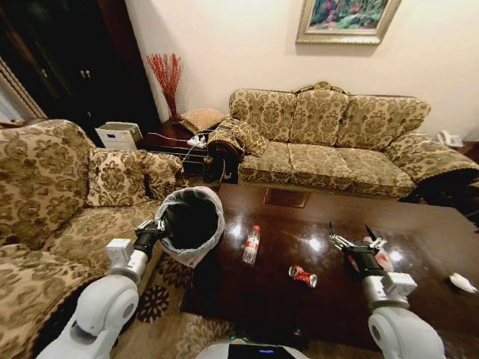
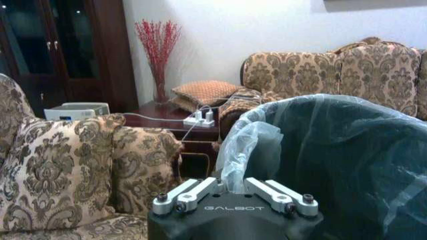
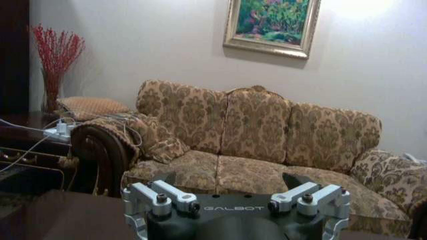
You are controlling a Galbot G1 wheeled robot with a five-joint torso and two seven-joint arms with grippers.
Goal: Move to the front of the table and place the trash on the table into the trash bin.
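Observation:
The dark glossy table (image 1: 423,228) lies ahead and to the right. On it are a clear bottle with a red label (image 1: 251,244), a crushed red-white can (image 1: 303,276), a pink-white bag bundle (image 1: 384,260) and a white paper wad (image 1: 462,283). My left gripper (image 1: 159,226) is shut on the rim of the trash bin (image 1: 191,222), holding it off the table's left end. In the left wrist view its fingers (image 2: 200,189) pinch the liner of the bin (image 2: 333,160). My right gripper (image 1: 349,229) hovers open over the table, right above the bag bundle; it (image 3: 230,181) faces the far sofa.
A patterned sofa (image 1: 329,138) stands beyond the table and another (image 1: 52,202) along the left with cushions. A side table (image 1: 176,138) in the corner carries a power strip, a white device (image 1: 118,135) and a vase of red twigs (image 1: 168,78). A patterned rug lies under the table's near corner.

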